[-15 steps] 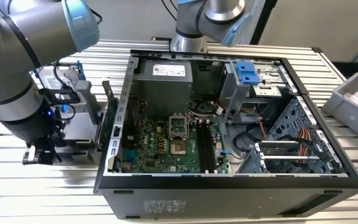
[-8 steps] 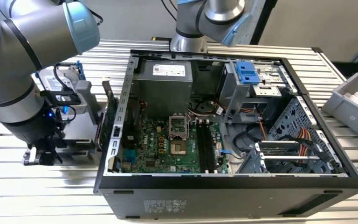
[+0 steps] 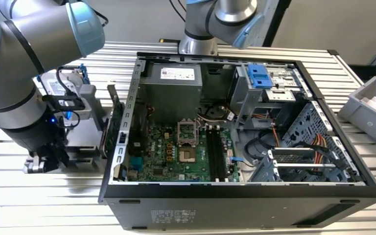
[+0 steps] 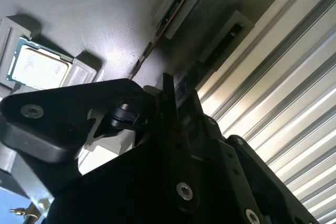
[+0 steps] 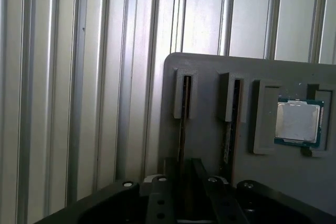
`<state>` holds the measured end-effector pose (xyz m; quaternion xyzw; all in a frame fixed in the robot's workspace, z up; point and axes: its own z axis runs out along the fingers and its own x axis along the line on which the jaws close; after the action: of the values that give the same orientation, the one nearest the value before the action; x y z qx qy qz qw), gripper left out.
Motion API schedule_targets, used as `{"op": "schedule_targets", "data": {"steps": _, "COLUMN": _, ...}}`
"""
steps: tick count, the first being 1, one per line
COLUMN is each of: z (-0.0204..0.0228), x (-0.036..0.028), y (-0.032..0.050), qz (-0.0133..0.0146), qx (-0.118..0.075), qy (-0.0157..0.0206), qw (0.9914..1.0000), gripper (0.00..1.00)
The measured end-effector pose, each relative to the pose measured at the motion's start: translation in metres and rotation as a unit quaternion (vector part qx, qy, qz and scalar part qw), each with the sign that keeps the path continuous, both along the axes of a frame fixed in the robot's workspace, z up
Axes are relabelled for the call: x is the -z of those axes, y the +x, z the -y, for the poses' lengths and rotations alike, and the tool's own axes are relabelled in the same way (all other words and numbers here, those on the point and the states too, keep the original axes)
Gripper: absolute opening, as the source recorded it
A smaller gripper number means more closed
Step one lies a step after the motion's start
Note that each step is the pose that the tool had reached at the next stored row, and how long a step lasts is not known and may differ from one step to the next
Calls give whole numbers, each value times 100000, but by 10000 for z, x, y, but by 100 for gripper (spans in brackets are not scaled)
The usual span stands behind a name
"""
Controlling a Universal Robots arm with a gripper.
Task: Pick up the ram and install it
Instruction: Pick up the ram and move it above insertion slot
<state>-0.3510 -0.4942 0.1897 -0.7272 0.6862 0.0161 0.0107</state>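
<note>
At the exterior view's left, the arm [image 3: 18, 73] bends down over the slatted metal table [image 3: 44, 205]. Its gripper [image 3: 42, 164] hangs low in the lower left of that frame, at a grey holder [image 3: 83, 139] that stands just beside the open computer case [image 3: 240, 188].

In both wrist views the gripper [image 5: 182, 169] [image 4: 157, 90] sits right at the holder [image 5: 210, 66] [image 4: 94, 14], lined up on the ram [image 5: 182, 124] [image 4: 157, 35]. The ram stands on edge in its slot, with its near end running into the gripper. From here I cannot tell whether the tool is clamped on the stick or only set around it. A second stick [image 5: 229, 124] [image 4: 220, 45] stands in the neighbouring slot, and a processor chip [image 5: 297, 123] [image 4: 39, 69] lies in a pocket beyond that.

In the middle of the exterior view the case lies open with its motherboard [image 3: 168, 152] exposed. The long black memory slots [image 3: 215, 156] run down the board's right side. A grey bin [image 3: 371, 105] sits at the exterior view's far right.
</note>
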Motion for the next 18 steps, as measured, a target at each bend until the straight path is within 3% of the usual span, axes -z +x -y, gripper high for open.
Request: {"op": "schedule_targets", "data": {"steps": 18, "z": 0, "x": 2, "y": 0, "qz": -2, "qx": 1, "qy": -2, "qw": 100000, "gripper": 0}}
